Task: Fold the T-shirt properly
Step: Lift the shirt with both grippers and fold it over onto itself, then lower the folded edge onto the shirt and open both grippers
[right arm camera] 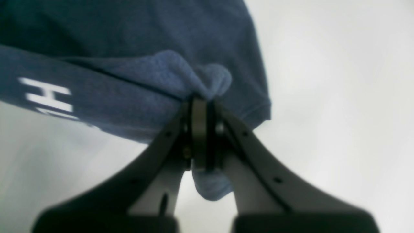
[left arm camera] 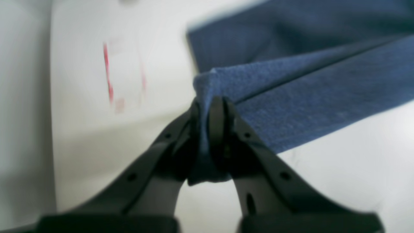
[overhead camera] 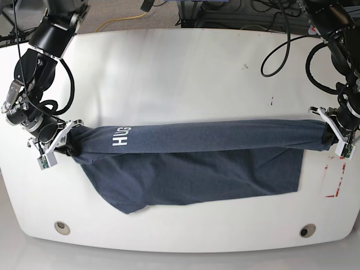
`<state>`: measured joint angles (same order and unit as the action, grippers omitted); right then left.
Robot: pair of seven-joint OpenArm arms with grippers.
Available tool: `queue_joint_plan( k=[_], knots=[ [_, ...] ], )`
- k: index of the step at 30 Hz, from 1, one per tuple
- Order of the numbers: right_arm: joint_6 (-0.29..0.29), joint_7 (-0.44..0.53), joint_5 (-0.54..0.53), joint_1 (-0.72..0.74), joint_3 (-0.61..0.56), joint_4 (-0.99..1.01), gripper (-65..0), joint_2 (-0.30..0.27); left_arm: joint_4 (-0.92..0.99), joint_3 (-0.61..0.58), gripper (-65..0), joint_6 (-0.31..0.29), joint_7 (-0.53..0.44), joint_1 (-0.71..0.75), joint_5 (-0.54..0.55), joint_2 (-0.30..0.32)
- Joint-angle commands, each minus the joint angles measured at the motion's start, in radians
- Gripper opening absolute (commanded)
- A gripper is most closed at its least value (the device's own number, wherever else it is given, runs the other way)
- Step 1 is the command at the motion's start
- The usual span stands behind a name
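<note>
The dark slate-blue T-shirt [overhead camera: 197, 163] hangs stretched across the white table between both arms, its top a taut band and its lower part draped on the table. White letters [overhead camera: 121, 135] show near its left end. My left gripper [left arm camera: 208, 103] is shut on a bunched corner of the T-shirt [left arm camera: 291, 97]; in the base view the left gripper [overhead camera: 328, 134] sits at the right end. My right gripper [right arm camera: 202, 103] is shut on a fold of the T-shirt [right arm camera: 145, 90]; in the base view the right gripper [overhead camera: 68, 143] holds the left end.
Red tape marks [overhead camera: 336, 177] lie on the white table [overhead camera: 180, 73] at the right, below the left gripper. Two round holes [overhead camera: 62, 227] sit near the front edge. Cables [overhead camera: 281, 45] trail at the back right.
</note>
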<state>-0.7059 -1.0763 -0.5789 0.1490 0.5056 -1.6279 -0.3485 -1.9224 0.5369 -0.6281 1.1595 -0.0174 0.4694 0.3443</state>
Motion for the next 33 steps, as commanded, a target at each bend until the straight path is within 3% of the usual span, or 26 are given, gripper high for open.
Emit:
queue_joint_plan(
  k=[1,9,16,33],
  knots=[
    [0.008,0.021,-0.028,-0.022,0.018,-0.019,-65.0,-0.025,-0.019,0.021,-65.0,-0.020,-0.031,0.018,0.005,0.020],
    [0.008,-0.040,-0.175,-0.177,0.055,-0.019,-65.0,-0.033,-0.018,0.064,-64.9,-0.062,-0.031,0.150,0.004,0.022],
    [0.008,-0.049,-0.278,-0.289,0.071,-0.013,-64.5,-0.034,-0.013,0.082,-64.9,-0.062,-0.033,0.227,0.002,0.022],
    [0.008,-0.051,-0.289,-0.467,0.071,-0.015,-64.4,-0.027,-0.013,0.081,-64.7,-0.062,-0.033,0.380,0.002,0.045]
  ],
)
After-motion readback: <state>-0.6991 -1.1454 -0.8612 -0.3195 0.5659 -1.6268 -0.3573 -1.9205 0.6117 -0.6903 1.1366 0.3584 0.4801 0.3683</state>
